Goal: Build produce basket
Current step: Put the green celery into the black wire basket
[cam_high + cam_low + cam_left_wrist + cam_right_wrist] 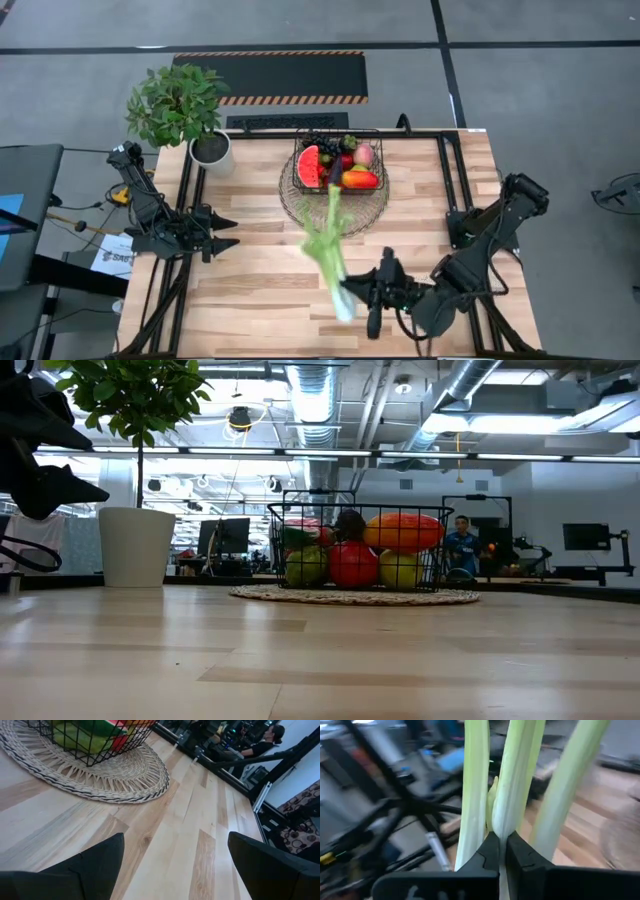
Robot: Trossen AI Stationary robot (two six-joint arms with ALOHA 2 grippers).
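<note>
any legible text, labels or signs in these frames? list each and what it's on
"SAF": partial dark print, cut off by the left arm, on a white sheet beside the table's left edge in the high view; the rest is too small to read.
Hazard-striped floor mat: diagonal stripes only, no words.
Basket, white pot, celery: no labels visible.
Background screens in the low view: too blurred to read.

High cam looks straight down on whole surface (250,260). Low cam sits at surface lvl, facing across to room. Both share basket (340,160); wrist cams close-up.
</note>
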